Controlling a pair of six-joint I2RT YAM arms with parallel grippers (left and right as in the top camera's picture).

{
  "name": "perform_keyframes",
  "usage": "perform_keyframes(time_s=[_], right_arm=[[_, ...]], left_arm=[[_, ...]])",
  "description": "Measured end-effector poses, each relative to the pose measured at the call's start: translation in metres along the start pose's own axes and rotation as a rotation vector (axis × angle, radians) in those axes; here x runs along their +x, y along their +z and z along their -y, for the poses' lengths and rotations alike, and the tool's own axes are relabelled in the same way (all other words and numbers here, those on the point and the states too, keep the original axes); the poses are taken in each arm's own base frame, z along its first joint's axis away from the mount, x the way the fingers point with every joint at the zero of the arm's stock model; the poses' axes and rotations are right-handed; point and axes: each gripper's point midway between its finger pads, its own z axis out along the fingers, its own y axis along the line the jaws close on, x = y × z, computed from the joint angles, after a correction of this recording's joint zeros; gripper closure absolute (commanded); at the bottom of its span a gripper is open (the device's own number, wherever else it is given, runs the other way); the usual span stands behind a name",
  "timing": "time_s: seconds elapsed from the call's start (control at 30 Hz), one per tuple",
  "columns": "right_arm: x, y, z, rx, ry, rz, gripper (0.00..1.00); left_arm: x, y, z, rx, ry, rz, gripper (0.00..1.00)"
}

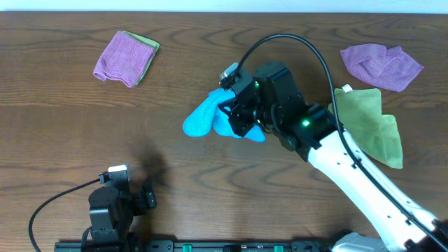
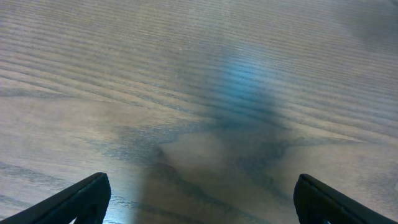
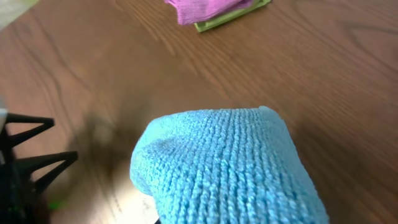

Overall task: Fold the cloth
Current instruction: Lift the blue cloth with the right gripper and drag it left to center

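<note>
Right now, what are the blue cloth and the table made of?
The blue cloth looks like soft microfibre or terry: it shows rows of tiny fuzzy loops and has no shine. The table looks like dark wood or a wood-look laminate, with brown grain lines and a slight sheen. I cannot tell which.

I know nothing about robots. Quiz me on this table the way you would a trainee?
1. Which colour is the cloth under the right fingers? A. purple B. blue C. green
2. True or false: the left fingers rest on a cloth.
3. Fill in: the folded purple cloth lies on top of a ___ one.

Key: 1. B. 2. False, only bare wood lies below them. 3. green.
</note>
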Motion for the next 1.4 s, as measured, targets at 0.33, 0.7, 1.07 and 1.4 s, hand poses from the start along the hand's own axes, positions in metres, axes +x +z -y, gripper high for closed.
perform_keyframes(time_s=[0.33,0.7,1.07,1.4], right_arm=[[-0.034,0.064,0.189,0.498,0.12,0.268,0.02],[-0.001,0.043,0.241,0.637,0.233,0.191,0.01],[0.047,0.088,0.137,0.223,0.181,-0.083,0.01],[0.074,0.11,0.145,0.229,0.082,-0.168,0.06]], left_arm=[[0.0,0.0,0.0,0.0,0.0,0.001,0.05],[0.0,0.0,0.0,0.0,0.0,0.001,0.05],[0.0,0.0,0.0,0.0,0.0,0.002,0.05],[0.0,0.0,0.0,0.0,0.0,0.002,0.05]])
